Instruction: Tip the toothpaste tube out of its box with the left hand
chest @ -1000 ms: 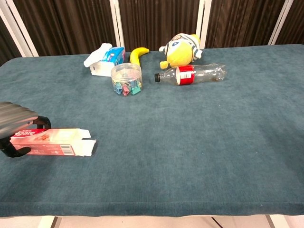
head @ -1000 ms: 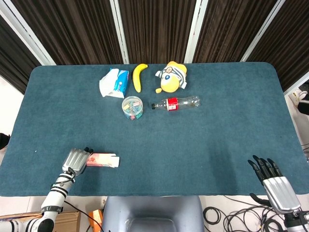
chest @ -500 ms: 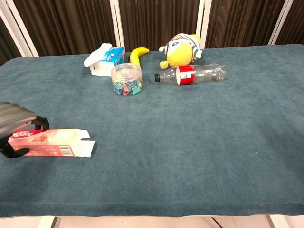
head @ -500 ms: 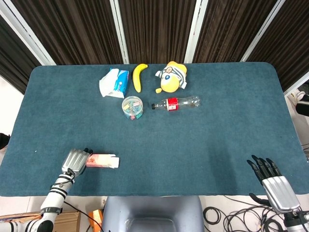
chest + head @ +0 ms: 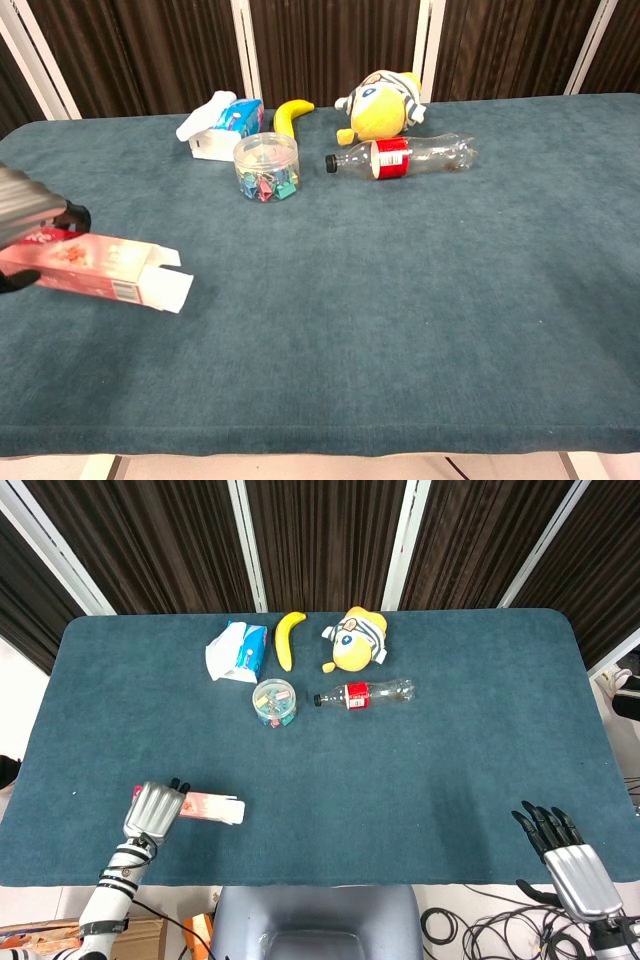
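My left hand (image 5: 154,810) (image 5: 28,215) grips the closed end of the pink and white toothpaste box (image 5: 209,807) (image 5: 103,270) near the table's front left edge. The box is lifted off the cloth and tilted, its open flapped end pointing right and slightly down. No tube shows outside the box. My right hand (image 5: 570,860) hangs off the table's front right corner with fingers spread, holding nothing; the chest view does not show it.
At the back of the blue table (image 5: 420,770) lie a tissue pack (image 5: 237,650), a banana (image 5: 288,638), a yellow plush toy (image 5: 354,638), a clear jar of clips (image 5: 274,701) and a plastic bottle (image 5: 362,694) on its side.
My left hand has raised the toothpaste box off the table and tilted it, open end lower. The right hand has not moved.
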Available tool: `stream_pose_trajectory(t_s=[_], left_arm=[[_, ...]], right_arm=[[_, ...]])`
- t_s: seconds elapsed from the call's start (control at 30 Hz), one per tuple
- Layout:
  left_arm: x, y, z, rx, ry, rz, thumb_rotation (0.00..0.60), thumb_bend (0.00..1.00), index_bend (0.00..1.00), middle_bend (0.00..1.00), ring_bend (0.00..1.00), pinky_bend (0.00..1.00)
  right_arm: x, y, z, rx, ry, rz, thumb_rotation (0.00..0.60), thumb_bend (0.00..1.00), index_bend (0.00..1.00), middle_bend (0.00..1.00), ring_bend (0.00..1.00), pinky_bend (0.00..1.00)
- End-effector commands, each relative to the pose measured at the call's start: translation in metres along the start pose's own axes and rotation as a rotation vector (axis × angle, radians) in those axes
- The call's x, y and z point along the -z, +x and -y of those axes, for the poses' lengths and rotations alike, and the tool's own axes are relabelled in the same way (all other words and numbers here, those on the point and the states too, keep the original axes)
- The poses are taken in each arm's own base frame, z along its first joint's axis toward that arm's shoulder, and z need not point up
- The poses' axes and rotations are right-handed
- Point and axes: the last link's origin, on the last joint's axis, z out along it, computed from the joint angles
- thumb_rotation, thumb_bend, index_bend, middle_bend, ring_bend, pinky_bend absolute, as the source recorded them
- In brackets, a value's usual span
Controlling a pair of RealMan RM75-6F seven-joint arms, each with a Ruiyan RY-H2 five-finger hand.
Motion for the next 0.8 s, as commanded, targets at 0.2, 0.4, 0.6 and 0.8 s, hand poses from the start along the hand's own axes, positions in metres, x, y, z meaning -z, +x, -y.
stream_pose_trajectory(t_s=[0.2,0.4,0.6,0.8], left_arm=[[-0.003,0.026,0.005,-0.241,0.154,-0.023,0.6,0.41,0.54,0.59,0.9,0.94],[-0.007,0.031,0.009,-0.323,0.212,-0.001,0.6,0.41,0.54,0.59,0.9,0.94],[-0.005,0.032,0.01,-0.362,0.203,0.021,0.6,0.41,0.53,0.58,0.9,0.93],[-0.003,0.037,0.014,-0.365,0.194,0.014,0.6,0.41,0.52,0.57,0.9,0.93]], right_arm=[[0.002,0.002,-0.001,-0.006,0.003,-0.009,0.6,0.1,0.01,0.0,0.05,0.07],[0.002,0.002,-0.001,-0.007,0.004,-0.012,0.6,0.1,0.01,0.0,0.05,0.07],[0.002,0.002,-0.001,-0.007,0.007,-0.014,0.6,0.09,0.01,0.0,0.05,0.07],[0.002,0.002,-0.001,-0.004,0.008,-0.008,0.6,0.09,0.01,0.0,0.05,0.07]])
